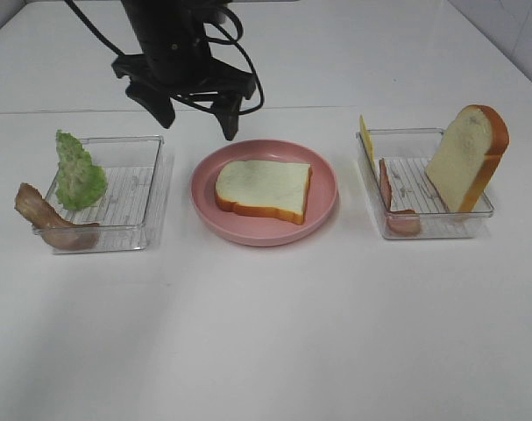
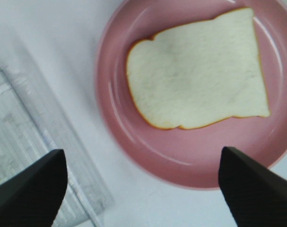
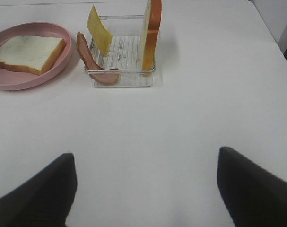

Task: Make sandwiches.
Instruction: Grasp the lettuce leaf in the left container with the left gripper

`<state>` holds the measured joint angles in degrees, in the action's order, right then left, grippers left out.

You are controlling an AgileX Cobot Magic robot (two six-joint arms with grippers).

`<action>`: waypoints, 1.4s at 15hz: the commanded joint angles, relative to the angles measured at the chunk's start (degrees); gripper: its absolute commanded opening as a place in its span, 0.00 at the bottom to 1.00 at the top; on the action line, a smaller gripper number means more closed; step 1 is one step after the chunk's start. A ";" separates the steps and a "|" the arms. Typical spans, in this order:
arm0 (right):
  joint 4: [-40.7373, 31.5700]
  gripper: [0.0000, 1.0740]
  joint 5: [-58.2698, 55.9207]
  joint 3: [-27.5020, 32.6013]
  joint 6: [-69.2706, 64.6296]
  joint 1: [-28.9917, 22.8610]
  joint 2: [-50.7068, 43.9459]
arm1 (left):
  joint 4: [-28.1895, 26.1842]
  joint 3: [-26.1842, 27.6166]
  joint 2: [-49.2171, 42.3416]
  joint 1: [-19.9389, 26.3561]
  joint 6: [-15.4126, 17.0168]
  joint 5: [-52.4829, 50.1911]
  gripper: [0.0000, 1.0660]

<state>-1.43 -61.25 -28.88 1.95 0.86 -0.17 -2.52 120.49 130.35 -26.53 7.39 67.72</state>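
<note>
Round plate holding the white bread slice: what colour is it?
Pink round plate; clearest in left wrist view.

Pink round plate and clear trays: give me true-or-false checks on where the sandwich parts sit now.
A white bread slice with orange-brown crust lies flat on the round pink plate. True.
The green lettuce leaf lies on that slice. False: it stands in the left clear plastic tray.
The yellow cheese square leans in the right clear plastic tray. True.
The left gripper is shut on the slice. False: it is open, empty, over the plate.
</note>
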 commanded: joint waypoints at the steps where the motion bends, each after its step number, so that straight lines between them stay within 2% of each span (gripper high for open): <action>1: -0.06 0.72 0.63 0.17 0.34 0.34 -0.86 | 1.60 0.00 -1.66 2.86 2.52 6.02 0.74; 6: -0.06 0.72 0.63 0.17 0.34 0.34 -0.86 | 1.55 -0.40 -4.13 8.71 1.66 6.02 0.73; 7: -0.06 0.72 0.63 0.17 0.34 0.34 -0.86 | 1.72 -1.32 -5.21 9.85 0.80 6.02 0.73; 11: -0.06 0.72 0.63 0.17 0.34 0.34 -0.86 | 1.89 -7.39 -7.22 15.36 0.69 6.02 0.73; 14: -0.06 0.72 0.63 0.17 0.34 0.34 -0.86 | 3.15 -8.77 -6.93 19.31 0.80 6.02 0.73; 17: -0.06 0.72 0.63 0.17 0.34 0.34 -0.86 | 3.27 -8.77 -4.70 20.80 0.69 3.84 0.69; 21: -0.06 0.72 0.63 0.17 0.34 0.34 -0.86 | 2.92 -8.77 0.11 20.74 -0.46 2.35 0.69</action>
<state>-1.43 -61.25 -28.88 1.95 0.86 -0.17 0.63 112.07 130.63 -5.79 7.05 69.79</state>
